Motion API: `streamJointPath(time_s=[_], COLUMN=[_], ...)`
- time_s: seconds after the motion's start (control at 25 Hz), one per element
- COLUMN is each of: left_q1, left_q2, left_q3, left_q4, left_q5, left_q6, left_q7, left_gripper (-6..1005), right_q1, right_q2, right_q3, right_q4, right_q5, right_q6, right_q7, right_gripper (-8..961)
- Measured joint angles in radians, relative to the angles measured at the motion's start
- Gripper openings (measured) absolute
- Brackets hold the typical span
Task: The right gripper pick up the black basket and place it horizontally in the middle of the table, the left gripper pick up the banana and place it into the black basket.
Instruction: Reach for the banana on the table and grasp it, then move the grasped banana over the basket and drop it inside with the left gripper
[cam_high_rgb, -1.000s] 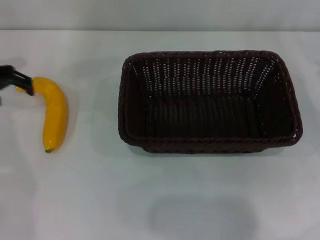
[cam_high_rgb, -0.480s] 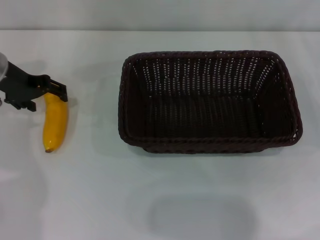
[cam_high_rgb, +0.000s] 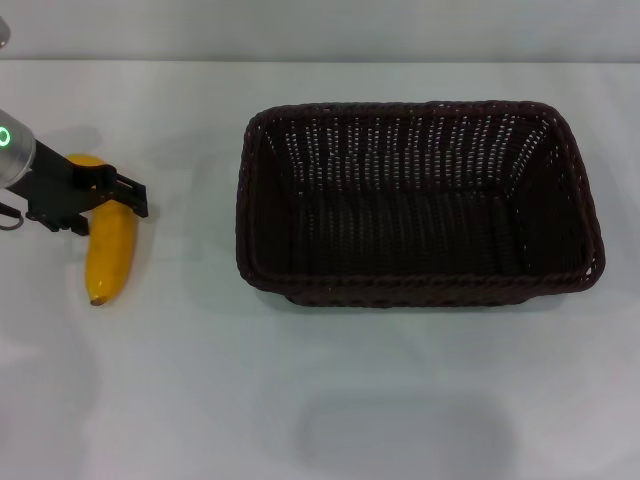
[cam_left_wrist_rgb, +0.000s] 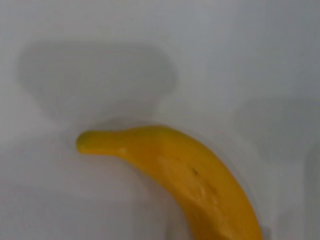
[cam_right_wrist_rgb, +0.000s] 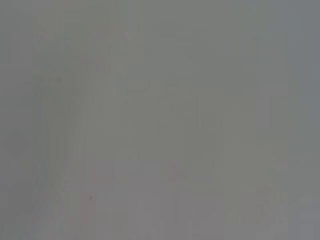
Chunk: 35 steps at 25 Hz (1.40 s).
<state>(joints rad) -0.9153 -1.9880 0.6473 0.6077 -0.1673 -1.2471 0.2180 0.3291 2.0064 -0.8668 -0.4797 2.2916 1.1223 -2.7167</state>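
The black basket (cam_high_rgb: 415, 290) stands lengthwise across the middle of the white table (cam_high_rgb: 200, 400), open side up and empty. The yellow banana (cam_high_rgb: 108, 255) lies on the table to the basket's left, its dark tip toward the front. My left gripper (cam_high_rgb: 108, 205) comes in from the left edge and is low over the banana's upper half, open, with one finger on each side of it. The left wrist view shows the banana (cam_left_wrist_rgb: 190, 175) close below on the table. The right gripper is out of view; its wrist view shows only a plain grey surface.
The table's back edge runs along the top of the head view. Bare tabletop lies between the banana and the basket and along the front.
My left gripper has come in from the left edge, moving right and forward, from beside the banana's top end to over its upper half. The banana and basket have not moved.
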Motion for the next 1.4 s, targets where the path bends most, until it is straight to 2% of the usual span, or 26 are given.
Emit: streamJointPath(time_s=[0.2,0.4,0.6,0.76,0.88,0.96,1.0,1.04,1.08,1.16,1.2,1.24,1.4], left_q1=[0.0,0.001,-0.001,0.031,0.081,0.107,0.107,0.115,0.126,0.122,0.122,0.104,0.068], left_q2=[-0.001,-0.002,0.001,0.003,-0.008,-0.011,-0.011,-0.011,-0.002,0.004,0.004,0.0,-0.025], left_q3=[0.0,0.0,0.0,0.0,0.003,0.023,0.023,0.038,0.103,0.171,0.171,0.241,0.278], left_q4=[-0.001,-0.001,0.056,0.231,0.437,0.511,0.511,0.534,0.535,0.499,0.499,0.445,0.378], left_q5=[-0.007,-0.01,-0.055,-0.198,-0.422,-0.588,-0.588,-0.657,-0.805,-0.88,-0.88,-0.918,-0.927], left_q6=[0.0,0.0,-0.041,-0.148,-0.27,-0.349,-0.349,-0.379,-0.443,-0.478,-0.478,-0.508,-0.493], left_q7=[0.019,0.035,0.072,0.145,0.294,0.399,0.399,0.438,0.504,0.539,0.539,0.588,0.647], left_gripper=[795,600,552,514,500,510,515,520,525,535,540,545,564], right_q1=[0.001,0.002,-0.003,-0.005,-0.006,-0.006,-0.006,-0.006,-0.006,-0.006,-0.005,-0.005,-0.001], right_q2=[0.001,0.001,0.002,0.002,0.002,0.002,0.002,0.002,0.001,0.001,0.002,0.002,0.002], right_q3=[0.0,0.0,0.0,0.0,0.0,0.0,0.0,0.0,0.0,0.0,0.0,0.0,-0.001], right_q4=[0.005,0.011,0.011,0.011,0.01,0.007,0.005,0.004,0.002,0.002,0.001,0.001,0.001], right_q5=[0.0,0.002,0.004,0.005,0.006,0.006,0.007,0.006,0.006,0.006,0.006,0.006,0.006], right_q6=[0.0,0.001,0.001,0.003,0.008,0.01,0.011,0.014,0.019,0.024,0.028,0.032,0.041], right_q7=[0.0,0.0,0.0,0.0,0.0,0.001,0.001,0.001,0.002,0.002,0.002,0.002,0.003], right_gripper=[639,639,639,639,639,639,639,639,639,639,639,639,639])
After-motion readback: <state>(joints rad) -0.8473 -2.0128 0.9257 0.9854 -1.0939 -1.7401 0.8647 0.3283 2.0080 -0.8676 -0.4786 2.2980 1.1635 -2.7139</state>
